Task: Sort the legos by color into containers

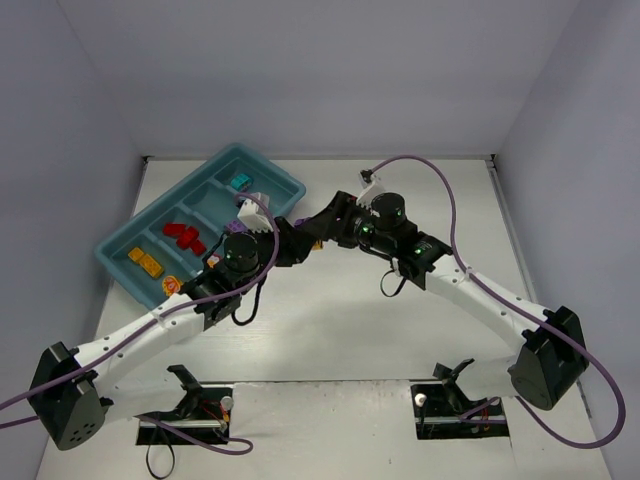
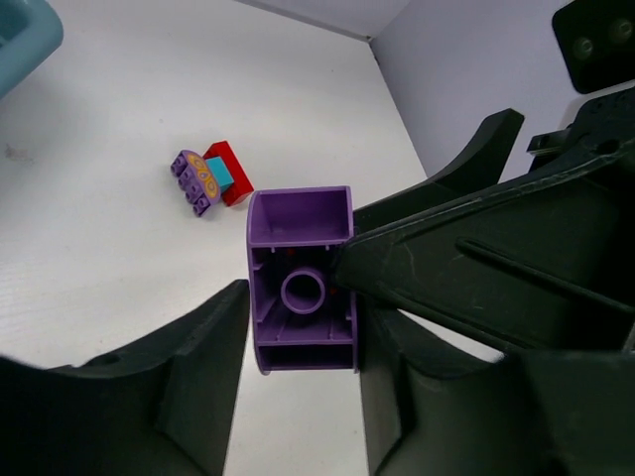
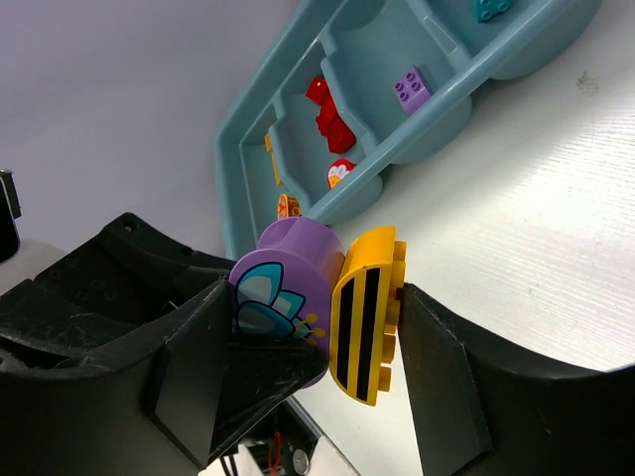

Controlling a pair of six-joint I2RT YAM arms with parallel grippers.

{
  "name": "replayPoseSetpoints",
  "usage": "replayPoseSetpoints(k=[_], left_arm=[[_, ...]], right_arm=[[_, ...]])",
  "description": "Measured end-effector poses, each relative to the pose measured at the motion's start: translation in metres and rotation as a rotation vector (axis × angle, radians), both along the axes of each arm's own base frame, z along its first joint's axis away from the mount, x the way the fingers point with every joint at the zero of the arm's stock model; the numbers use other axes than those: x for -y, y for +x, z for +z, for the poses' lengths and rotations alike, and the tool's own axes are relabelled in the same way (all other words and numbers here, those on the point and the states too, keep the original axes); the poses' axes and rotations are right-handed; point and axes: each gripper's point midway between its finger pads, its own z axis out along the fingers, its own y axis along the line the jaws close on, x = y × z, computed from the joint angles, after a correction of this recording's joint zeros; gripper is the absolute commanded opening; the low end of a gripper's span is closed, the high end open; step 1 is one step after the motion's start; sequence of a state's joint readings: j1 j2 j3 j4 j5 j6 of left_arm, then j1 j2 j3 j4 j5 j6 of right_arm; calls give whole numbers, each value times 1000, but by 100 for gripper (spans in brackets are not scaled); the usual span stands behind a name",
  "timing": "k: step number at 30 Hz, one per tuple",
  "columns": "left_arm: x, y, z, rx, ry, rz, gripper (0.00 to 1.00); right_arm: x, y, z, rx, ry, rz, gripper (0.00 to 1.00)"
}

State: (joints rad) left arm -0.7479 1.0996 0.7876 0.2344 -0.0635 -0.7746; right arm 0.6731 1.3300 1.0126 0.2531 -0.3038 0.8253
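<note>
Right wrist view: purple rounded plastic brick (image 3: 283,288), joined to a yellow black-striped brick (image 3: 362,327), sits clamped between the right claw (image 3: 313,297) fingers. The left claw (image 2: 303,307) pinches the purple one too. Beyond the claws, the teal plastic tray (image 3: 238,159) looks partly sorted, and a purple-teal-red brick cluster (image 2: 210,177) lies unsorted.

- Bright, even light from above; the white bench (image 1: 340,345) looks pale, nearly washed out.
- Soft, faint shadows lie under the arms (image 1: 480,295).
- Wrist views: lego (image 2: 303,297) sharp, near dark fingers (image 2: 193,392) slightly soft.

Tray (image 1: 166,197) at the table's (image 1: 330,330) far left, legos (image 1: 186,236) in its compartments, brick cluster (image 2: 208,178) on the table, seemingly nearby
</note>
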Motion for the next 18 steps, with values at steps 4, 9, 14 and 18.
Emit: replayPoseSetpoints(k=[4, 9, 14, 18], left_arm=[[0, 1, 4, 7, -18, 12, 19], [0, 1, 1, 2, -27, 19, 1], [-1, 0, -1, 1, -26, 19, 0], [-5, -5, -4, 5, -19, 15, 0]], right_arm=[[-1, 1, 1, -3, 17, -5, 0], [0, 0, -3, -10, 22, -8, 22], [0, 0, -4, -11, 21, -4, 58], [1, -2, -8, -7, 2, 11, 70]])
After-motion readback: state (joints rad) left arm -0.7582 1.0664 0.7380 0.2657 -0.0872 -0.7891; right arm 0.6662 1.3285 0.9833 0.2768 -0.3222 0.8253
